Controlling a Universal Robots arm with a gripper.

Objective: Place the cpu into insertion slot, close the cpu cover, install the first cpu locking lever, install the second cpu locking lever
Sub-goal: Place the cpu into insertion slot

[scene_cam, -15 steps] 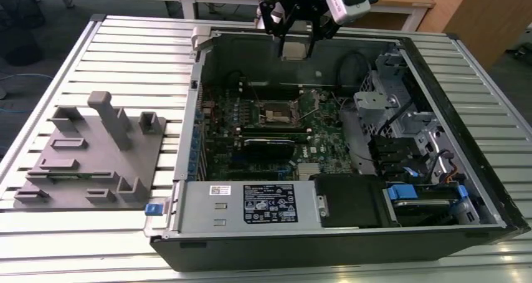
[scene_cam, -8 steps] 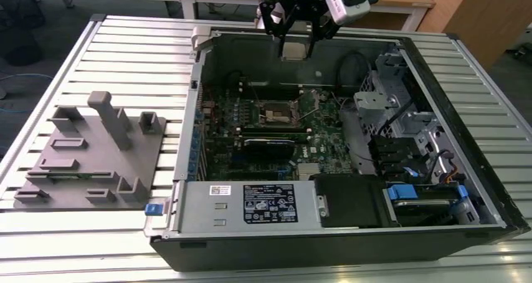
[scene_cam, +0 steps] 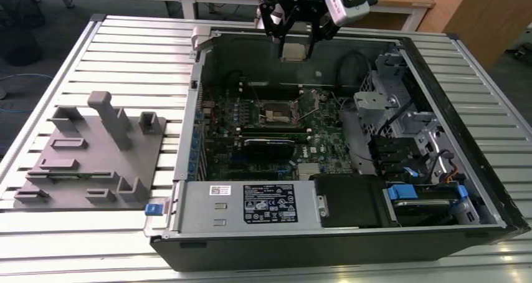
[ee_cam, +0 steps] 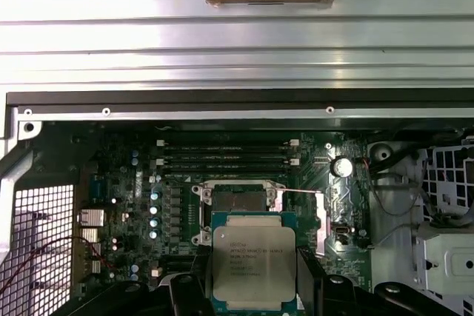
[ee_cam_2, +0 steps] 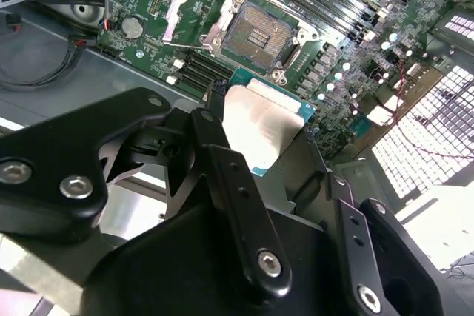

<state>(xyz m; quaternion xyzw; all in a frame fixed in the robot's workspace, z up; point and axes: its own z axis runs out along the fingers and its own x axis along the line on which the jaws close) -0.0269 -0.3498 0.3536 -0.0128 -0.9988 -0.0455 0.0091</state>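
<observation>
The pincer, clamped on the cpu by its edges, holds it level high above the case. The slot lies bare below, its cover standing open.

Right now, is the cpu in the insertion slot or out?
Out: the end effector holds the cpu clear of the empty insertion slot.

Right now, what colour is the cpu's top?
Silvery-grey cpu, green border; best in the first wrist view.

1 cpu, 1 insertion slot, 1 gripper, 1 computer case.
</observation>
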